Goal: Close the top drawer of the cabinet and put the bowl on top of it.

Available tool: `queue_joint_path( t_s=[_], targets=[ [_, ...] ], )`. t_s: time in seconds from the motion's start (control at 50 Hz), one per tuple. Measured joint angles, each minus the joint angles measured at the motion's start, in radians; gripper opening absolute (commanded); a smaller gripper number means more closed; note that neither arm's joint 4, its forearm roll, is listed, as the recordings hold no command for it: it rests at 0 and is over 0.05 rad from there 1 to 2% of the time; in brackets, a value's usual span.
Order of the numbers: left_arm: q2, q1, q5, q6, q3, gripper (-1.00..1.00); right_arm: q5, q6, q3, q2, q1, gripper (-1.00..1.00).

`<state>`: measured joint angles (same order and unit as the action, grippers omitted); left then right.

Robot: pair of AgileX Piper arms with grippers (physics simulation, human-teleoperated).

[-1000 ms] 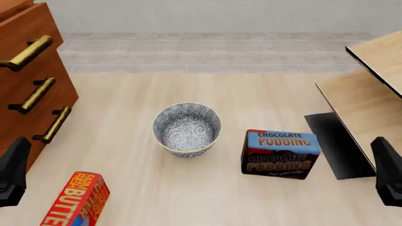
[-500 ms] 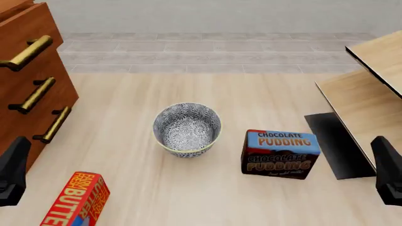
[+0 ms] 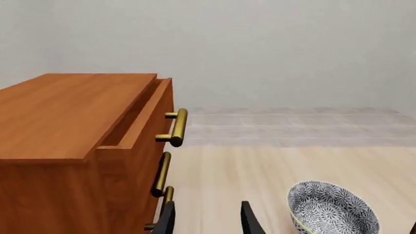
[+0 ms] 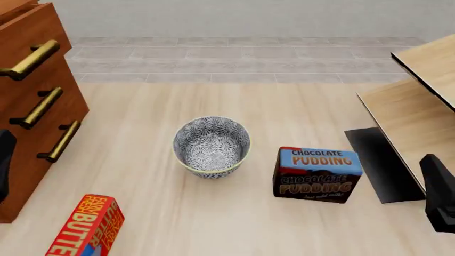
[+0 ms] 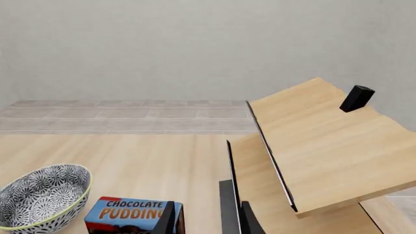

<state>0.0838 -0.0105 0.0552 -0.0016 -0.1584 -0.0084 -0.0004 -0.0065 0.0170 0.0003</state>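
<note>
The reddish-brown cabinet [image 4: 32,114] stands at the table's left edge. Its top drawer [image 3: 151,122] is pulled out a little, leaving a gap behind the front, and its brass handle [image 4: 30,60] sticks out furthest. The patterned bowl [image 4: 212,146] sits upright on the table centre, also seen as the bowl [image 3: 331,210] and the bowl [image 5: 42,195] in the wrist views. My left gripper [image 3: 208,223] is open and empty, beside the cabinet's lower drawers, a dark shape [image 4: 3,165] at the left edge. My right gripper [image 5: 208,222] is open and empty, low at the right [image 4: 440,197].
A chocolate pudding box [image 4: 316,175] stands just right of the bowl. A red butter box [image 4: 87,226] lies at the front left. A pale wood shelf unit [image 4: 419,106] fills the right side, with a small black block [image 5: 357,98] on its top.
My left gripper has moved up and left in the front view, closer to the cabinet. The right gripper, bowl and boxes have not moved.
</note>
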Motion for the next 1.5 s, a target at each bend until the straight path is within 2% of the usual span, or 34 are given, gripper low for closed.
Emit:
queue_joint_path(
  t_s=[0.38,0.62,1.5],
  targets=[
    [0.126,-0.049,0.025,-0.006,-0.117,1.0,0.0,0.0,0.0,0.0,0.0,1.0],
    [0.191,-0.064,-0.007,-0.005,-0.149,1.0,0.0,0.0,0.0,0.0,0.0,1.0],
    [0.539,0.009,-0.305,-0.03,-0.147,1.0,0.0,0.0,0.0,0.0,0.0,1.0]
  ],
)
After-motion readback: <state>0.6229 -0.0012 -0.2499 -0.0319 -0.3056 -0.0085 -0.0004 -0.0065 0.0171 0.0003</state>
